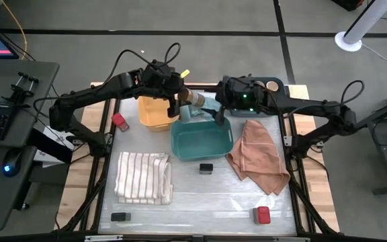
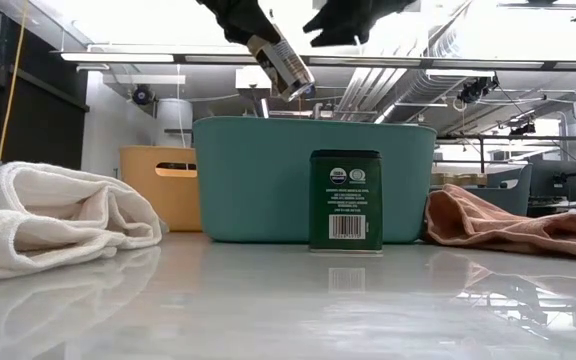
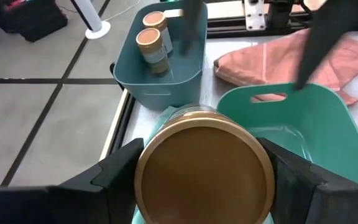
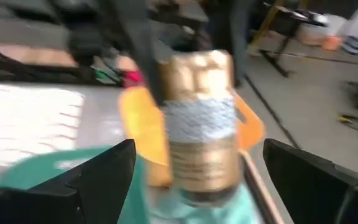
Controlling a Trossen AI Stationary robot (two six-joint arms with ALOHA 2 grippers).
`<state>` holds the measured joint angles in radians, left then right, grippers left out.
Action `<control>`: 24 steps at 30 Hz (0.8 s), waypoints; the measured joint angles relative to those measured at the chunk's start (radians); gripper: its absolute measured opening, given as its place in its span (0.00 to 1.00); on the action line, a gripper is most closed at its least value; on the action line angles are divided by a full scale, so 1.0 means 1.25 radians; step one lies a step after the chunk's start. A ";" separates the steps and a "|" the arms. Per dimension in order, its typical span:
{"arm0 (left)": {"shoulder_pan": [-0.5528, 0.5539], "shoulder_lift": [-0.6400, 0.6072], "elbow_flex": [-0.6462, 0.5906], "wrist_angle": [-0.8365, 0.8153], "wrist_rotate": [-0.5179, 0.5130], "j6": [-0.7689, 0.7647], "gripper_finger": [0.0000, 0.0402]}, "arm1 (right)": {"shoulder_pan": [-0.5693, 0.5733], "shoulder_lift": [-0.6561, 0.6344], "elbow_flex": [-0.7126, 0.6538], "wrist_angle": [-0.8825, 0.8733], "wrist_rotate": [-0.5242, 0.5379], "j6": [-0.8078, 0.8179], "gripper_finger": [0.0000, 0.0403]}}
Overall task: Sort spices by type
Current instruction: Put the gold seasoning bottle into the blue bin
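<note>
My left gripper point(image 1: 180, 101) is shut on a round dark spice jar with a tan lid point(image 3: 204, 171), held in the air over the far edge of the teal bin point(image 1: 201, 138). In the low view the jar point(image 2: 283, 65) hangs tilted above that bin. My right gripper point(image 1: 218, 115) stands open just beyond the jar, its fingers point(image 3: 191, 31) spread apart and touching nothing. Two more tan-lidded jars point(image 3: 154, 37) stand in the blue-grey bin point(image 1: 267, 87). Black-topped tins point(image 1: 205, 168) point(image 1: 119, 216) and red-topped jars point(image 1: 119, 121) point(image 1: 263, 214) rest on the table. My left gripper pinches the jar between its two fingers point(image 3: 114, 180) at the lid end point(image 3: 160, 155), one finger on each side. The lid faces back toward the wrist and the jar's body runs on along the fingers. The jar is lifted clear, tilted with its bottom down point(image 2: 298, 88).
A yellow bin point(image 1: 154, 113) stands left of the teal one. A white striped cloth point(image 1: 143, 177) lies at the near left and a pink cloth point(image 1: 257, 154) at the right. One dark green tin stands upright point(image 2: 345, 200) in front of the teal bin.
</note>
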<state>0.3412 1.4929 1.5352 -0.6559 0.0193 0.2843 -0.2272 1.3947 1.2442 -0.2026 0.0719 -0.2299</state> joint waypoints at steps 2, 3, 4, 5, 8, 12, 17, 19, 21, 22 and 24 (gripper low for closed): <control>-0.001 0.000 0.000 0.006 0.000 -0.001 0.61 | -0.002 0.010 0.000 -0.002 0.026 -0.015 0.87; -0.001 0.000 0.000 0.009 0.000 -0.001 0.62 | -0.002 0.014 0.000 -0.003 0.024 -0.016 0.87; -0.001 0.000 0.000 0.013 0.000 -0.001 0.62 | -0.002 0.017 0.000 -0.002 0.016 -0.014 0.87; -0.001 0.000 0.000 0.018 0.000 -0.001 0.62 | -0.002 0.020 0.000 -0.002 0.000 -0.013 0.87; -0.001 0.000 0.000 0.036 0.000 -0.001 0.62 | -0.001 0.037 0.000 -0.002 -0.013 -0.039 0.87; 0.000 0.000 0.000 0.048 0.013 -0.002 0.62 | -0.001 0.057 0.000 0.017 0.042 -0.069 0.87; -0.001 -0.001 0.000 0.048 0.018 -0.006 0.62 | -0.001 0.080 0.000 0.081 0.102 -0.069 0.86; -0.001 -0.001 0.000 0.048 0.017 -0.013 0.62 | -0.001 0.084 0.000 0.100 0.082 -0.069 0.86; -0.001 -0.001 0.000 0.053 0.019 -0.016 0.62 | -0.001 0.086 0.000 0.096 0.059 -0.069 0.86; -0.001 -0.001 0.000 0.059 0.020 -0.016 0.62 | 0.000 0.090 0.000 0.096 0.049 -0.069 0.86; -0.002 -0.001 0.000 0.070 0.021 -0.016 0.62 | 0.003 0.094 0.000 0.095 0.046 -0.070 0.86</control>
<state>0.3393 1.4921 1.5352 -0.5678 0.0455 0.2642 -0.2240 1.5125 1.2446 -0.0837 0.1298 -0.3173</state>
